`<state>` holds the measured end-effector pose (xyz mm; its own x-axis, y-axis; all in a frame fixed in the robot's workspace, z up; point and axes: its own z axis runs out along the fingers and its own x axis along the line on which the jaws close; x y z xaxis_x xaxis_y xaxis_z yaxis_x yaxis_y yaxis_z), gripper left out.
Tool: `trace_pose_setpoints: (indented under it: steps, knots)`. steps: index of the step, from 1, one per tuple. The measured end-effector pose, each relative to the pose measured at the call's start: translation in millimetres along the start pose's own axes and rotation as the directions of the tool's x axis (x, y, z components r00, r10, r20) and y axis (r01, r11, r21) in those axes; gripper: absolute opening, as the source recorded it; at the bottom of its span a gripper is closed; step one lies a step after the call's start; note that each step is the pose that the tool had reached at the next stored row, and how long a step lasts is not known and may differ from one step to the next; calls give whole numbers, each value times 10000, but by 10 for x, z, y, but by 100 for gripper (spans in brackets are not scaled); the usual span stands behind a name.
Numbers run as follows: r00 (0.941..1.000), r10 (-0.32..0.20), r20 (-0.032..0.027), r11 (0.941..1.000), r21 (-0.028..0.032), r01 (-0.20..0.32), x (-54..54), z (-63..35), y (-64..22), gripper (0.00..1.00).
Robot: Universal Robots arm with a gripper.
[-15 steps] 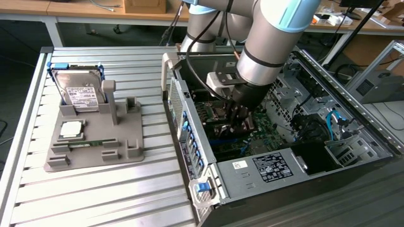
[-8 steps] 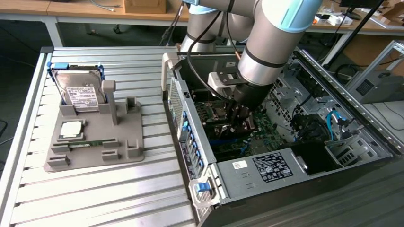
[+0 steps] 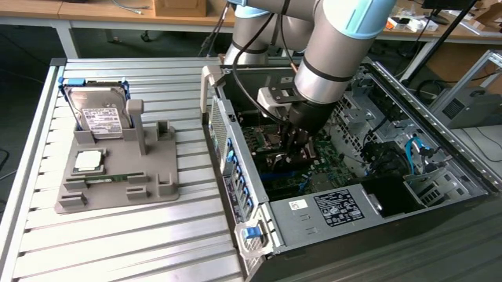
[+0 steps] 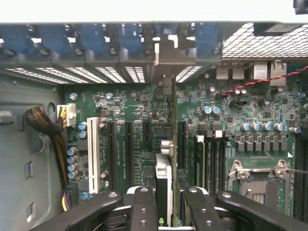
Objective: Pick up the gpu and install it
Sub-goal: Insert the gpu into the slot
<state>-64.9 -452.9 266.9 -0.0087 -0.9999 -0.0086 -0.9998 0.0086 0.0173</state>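
Hand (image 4: 166,204) pinching gpu (image 4: 163,175) edge-on, apparently over motherboard slots (image 4: 130,149), hard drive (image 3: 98,114) well apart

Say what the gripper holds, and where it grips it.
The gripper holds the gpu edge-on, by its upper edge near the end away from the bracket, over the motherboard slots.

The exterior view looks down at an angle from above and in front of the open computer case (image 3: 345,176), far enough back to take in the slatted table (image 3: 117,247) beside it. The wrist view sits inside that case, close above the motherboard (image 4: 144,110), facing its rear slots. Both share the motherboard (image 3: 330,167)
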Motion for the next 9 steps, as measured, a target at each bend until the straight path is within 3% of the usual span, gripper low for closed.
trace_pose_setpoints:
  steps: [9]
  knots:
    - [10000,25,2,10000,0,-25,15,27,6,27]
